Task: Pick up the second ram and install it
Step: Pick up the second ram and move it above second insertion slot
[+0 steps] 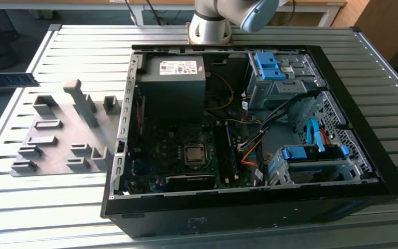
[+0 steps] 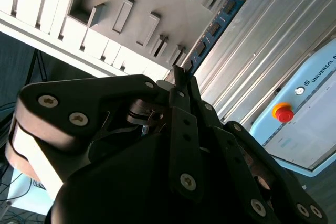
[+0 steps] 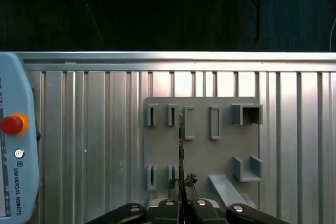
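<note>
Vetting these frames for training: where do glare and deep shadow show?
Exterior view: even daylight on the slatted table, the computer case interior in shadow. First wrist view: glare on the slats between the grey fixture plate and the table edge, near-black beyond. Second wrist view: the gripper, holding the second ram, looms dark against bright slats.

Dark capital lettering runs along the light-blue plastic control pendant (image 3: 13, 192) in both wrist views (image 2: 315, 77), next to its red round button on a yellow ring (image 3: 11, 124). In the exterior view, the white sticker (image 1: 176, 66) on the grey metal power-supply box carries print too small to read. Markings on the long thin blue-green memory stick (image 2: 215, 27) are illegible too.
</note>
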### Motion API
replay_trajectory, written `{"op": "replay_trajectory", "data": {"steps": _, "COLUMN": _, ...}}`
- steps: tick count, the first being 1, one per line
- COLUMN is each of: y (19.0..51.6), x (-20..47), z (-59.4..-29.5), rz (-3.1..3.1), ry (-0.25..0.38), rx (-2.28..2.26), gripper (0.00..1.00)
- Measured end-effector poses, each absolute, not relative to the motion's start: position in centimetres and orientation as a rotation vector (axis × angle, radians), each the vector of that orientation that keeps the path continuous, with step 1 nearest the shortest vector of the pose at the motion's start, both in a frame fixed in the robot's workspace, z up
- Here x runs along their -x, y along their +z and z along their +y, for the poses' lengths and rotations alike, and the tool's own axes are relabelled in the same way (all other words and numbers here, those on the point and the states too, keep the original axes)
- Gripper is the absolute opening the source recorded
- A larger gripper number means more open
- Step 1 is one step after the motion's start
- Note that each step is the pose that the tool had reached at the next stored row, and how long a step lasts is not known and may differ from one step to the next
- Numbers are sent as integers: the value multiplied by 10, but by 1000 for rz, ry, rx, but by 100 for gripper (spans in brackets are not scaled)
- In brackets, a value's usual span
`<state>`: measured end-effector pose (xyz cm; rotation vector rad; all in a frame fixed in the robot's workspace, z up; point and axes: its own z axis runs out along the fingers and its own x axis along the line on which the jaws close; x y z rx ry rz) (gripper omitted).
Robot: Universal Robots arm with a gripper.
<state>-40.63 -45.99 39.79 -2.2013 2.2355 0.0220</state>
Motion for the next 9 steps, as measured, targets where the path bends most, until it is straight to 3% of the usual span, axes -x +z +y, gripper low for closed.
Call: {"op": "replay_trajectory", "data": {"steps": 9, "y": 398, "x": 402, "z": -460, "rz": 2236, "ry": 22, "rx": 2201, "gripper": 14}}
